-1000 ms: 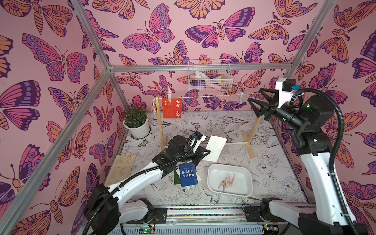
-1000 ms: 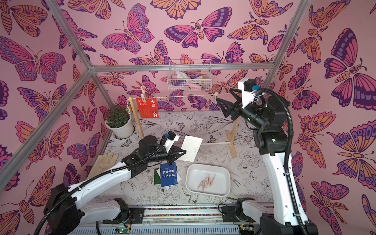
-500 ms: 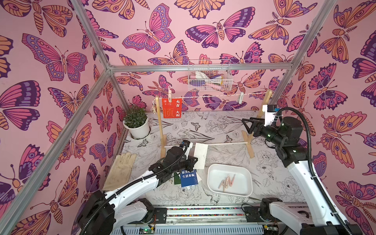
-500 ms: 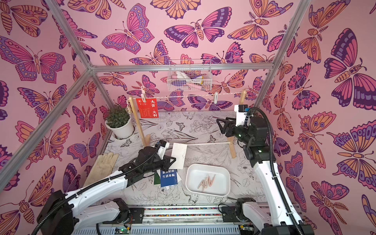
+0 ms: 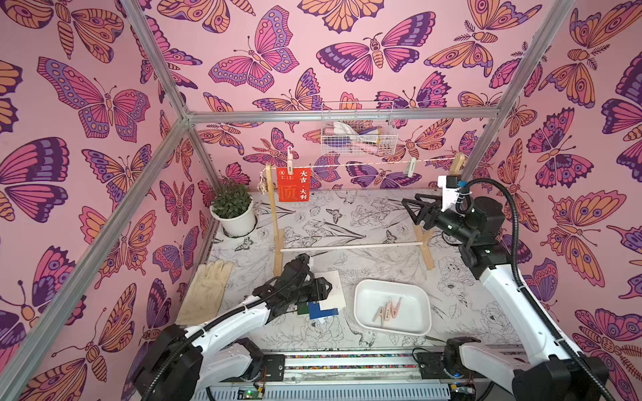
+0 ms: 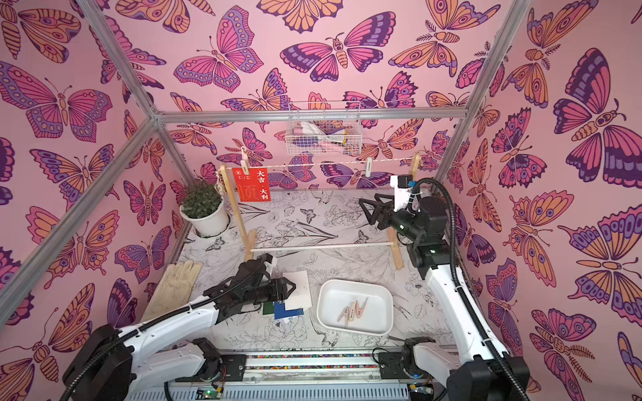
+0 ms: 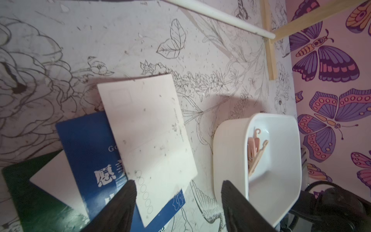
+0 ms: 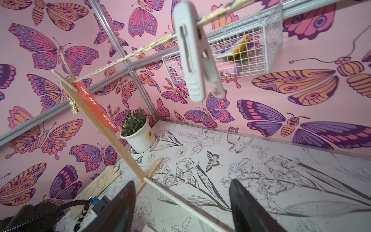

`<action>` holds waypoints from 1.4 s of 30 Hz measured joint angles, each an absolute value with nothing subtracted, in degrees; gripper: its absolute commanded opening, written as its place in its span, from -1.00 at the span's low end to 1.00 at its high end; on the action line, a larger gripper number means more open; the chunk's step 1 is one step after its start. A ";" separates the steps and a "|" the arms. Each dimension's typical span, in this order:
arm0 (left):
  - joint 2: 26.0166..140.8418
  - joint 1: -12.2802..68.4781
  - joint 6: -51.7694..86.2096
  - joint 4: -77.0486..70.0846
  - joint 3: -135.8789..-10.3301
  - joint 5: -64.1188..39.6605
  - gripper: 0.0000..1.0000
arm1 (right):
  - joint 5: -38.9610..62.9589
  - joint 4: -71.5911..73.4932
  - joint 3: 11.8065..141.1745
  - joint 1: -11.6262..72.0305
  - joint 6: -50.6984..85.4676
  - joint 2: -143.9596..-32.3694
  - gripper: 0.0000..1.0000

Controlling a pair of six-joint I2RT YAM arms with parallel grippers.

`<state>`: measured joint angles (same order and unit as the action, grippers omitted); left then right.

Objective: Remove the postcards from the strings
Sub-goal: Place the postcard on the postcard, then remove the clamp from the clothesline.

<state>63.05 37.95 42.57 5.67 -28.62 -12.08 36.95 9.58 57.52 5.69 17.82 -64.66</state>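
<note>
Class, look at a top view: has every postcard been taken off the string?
No, the red postcard hangs from the string, clipped there by a peg.

Two high top views of whole table (image 5: 382,215); close wrist views.

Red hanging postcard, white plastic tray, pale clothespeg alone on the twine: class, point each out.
Red hanging postcard (image 5: 293,184): a top view, middle of its face.
White plastic tray (image 5: 413,309): a top view, bare floor inside.
Pale clothespeg (image 8: 192,60): right wrist view, middle of its body.
</note>
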 measured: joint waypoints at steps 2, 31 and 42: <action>60.75 37.89 42.98 7.20 -28.67 -12.19 0.92 | 38.50 13.34 56.47 5.72 16.56 -65.69 0.51; 72.38 37.89 27.55 -9.13 -41.30 -22.17 0.96 | 50.11 32.53 70.72 1.89 15.00 -83.90 0.57; 75.13 37.89 29.56 -13.06 -41.32 -23.40 0.95 | 55.09 33.12 78.41 1.87 17.65 -93.17 0.52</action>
